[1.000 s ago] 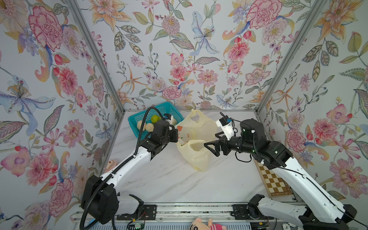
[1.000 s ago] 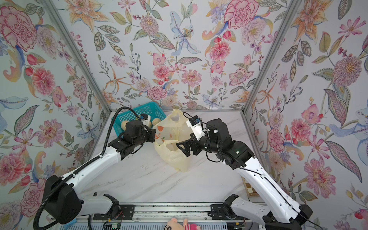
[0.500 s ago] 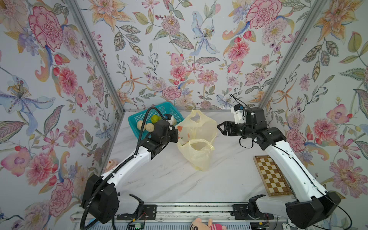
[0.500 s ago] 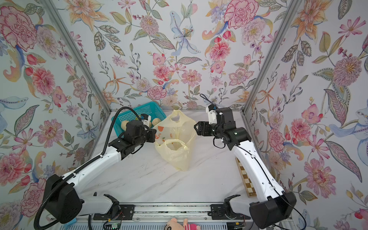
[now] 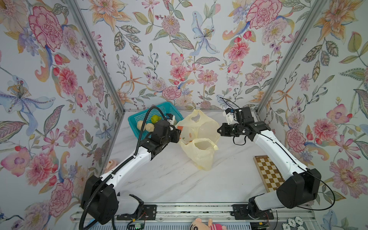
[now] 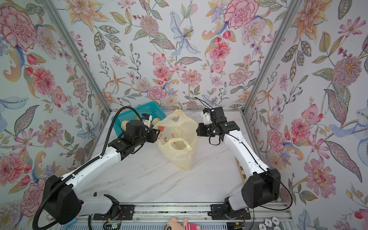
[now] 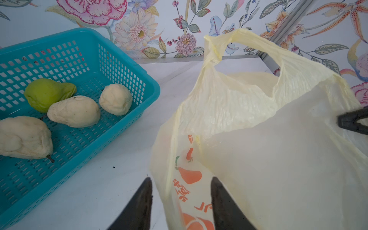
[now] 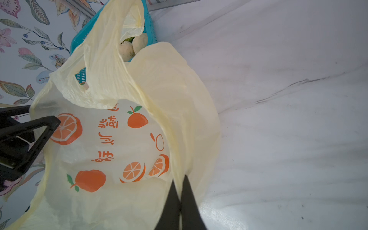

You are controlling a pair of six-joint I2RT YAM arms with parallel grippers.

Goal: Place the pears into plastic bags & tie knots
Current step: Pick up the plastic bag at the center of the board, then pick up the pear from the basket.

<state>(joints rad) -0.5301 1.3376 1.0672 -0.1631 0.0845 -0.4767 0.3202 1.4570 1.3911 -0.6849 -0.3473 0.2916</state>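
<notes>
Two white arms reach away from the front rail, where a pink plush toy (image 5: 201, 224) lies at the near edge. Further in, on the marble table (image 5: 169, 179), a chessboard (image 5: 268, 173) sits flat over by the right arm. Mid-table is the pale-yellow plastic bag (image 5: 201, 157), printed with orange fruit, its mouth gaping upward and one handle loop standing up at the far side.

The left gripper (image 7: 181, 179) has its fingers spread, one on either side of the bag's printed wall without clamping it. On the opposite side, the right gripper (image 8: 179, 179) has its fingers pressed together, pinching a fold of the bag's rim.

Beyond the left wrist, in the far left corner, a teal mesh basket (image 7: 119, 67) holds the pears: one green (image 7: 45, 93) and three cream (image 7: 74, 111), (image 7: 115, 98), (image 7: 23, 137), lying close together. Floral wallpaper (image 5: 179, 49) closes off the back.
</notes>
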